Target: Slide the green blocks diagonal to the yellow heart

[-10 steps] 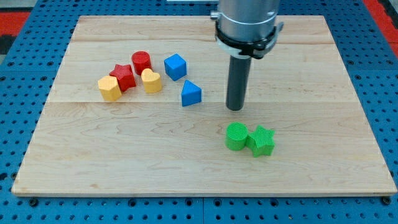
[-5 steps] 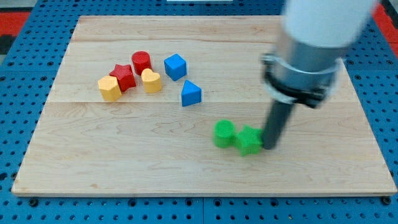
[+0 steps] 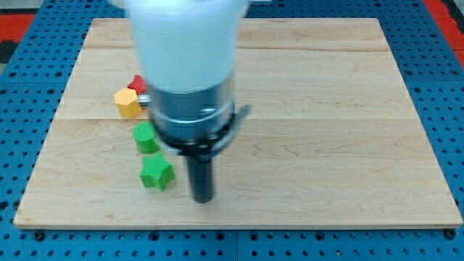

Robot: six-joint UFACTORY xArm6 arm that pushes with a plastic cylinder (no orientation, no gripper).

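Note:
My tip [image 3: 202,199] rests on the board near the view's bottom, just right of the green star block [image 3: 156,172]. The green round block [image 3: 146,137] sits a little above the star, apart from it. The arm's body hides the yellow heart, both blue blocks and the red cylinder. A yellow hexagon block [image 3: 127,103] and part of a red star block [image 3: 137,84] show at the arm's left edge, above the green round block.
The wooden board [image 3: 348,109] lies on a blue pegboard surface [image 3: 449,87]. The arm's large pale body covers the middle of the view's upper half.
My tip has swept from the view's right to the lower middle. Both green blocks have slid far left, and the arm now hides the heart and the blue blocks.

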